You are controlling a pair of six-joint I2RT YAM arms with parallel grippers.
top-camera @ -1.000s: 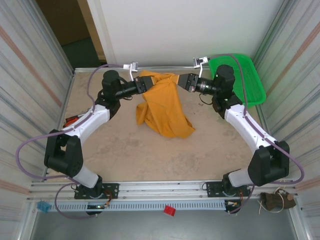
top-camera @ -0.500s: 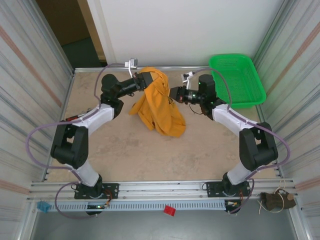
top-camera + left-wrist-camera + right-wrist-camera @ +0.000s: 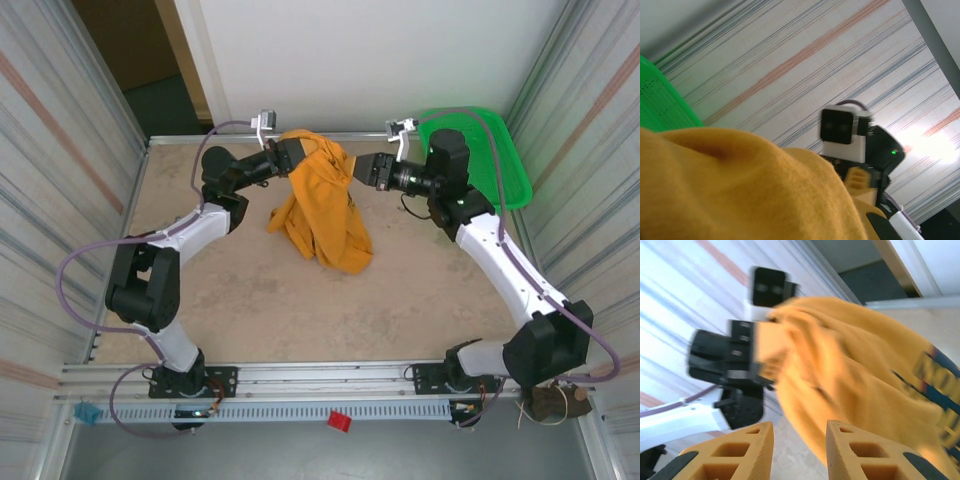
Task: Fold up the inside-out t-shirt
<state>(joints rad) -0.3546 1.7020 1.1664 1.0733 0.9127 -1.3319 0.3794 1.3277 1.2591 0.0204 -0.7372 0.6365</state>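
Green basket (image 3: 508, 150) sits at the far right corner, its floor partly hidden by the right arm so contents unclear; mustard shirt (image 3: 325, 205) hangs bunched over the far middle of the table (image 3: 250, 300), clamped in the left gripper (image 3: 290, 155), lower end on the tabletop, dark print (image 3: 935, 385) showing, right gripper (image 3: 799, 426) fingers apart beside it, grasping nothing.

One mustard t-shirt (image 3: 325, 215), one green basket (image 3: 508, 160) in the table's (image 3: 250, 310) far right corner, one left gripper (image 3: 297, 155), one right gripper (image 3: 360, 168)
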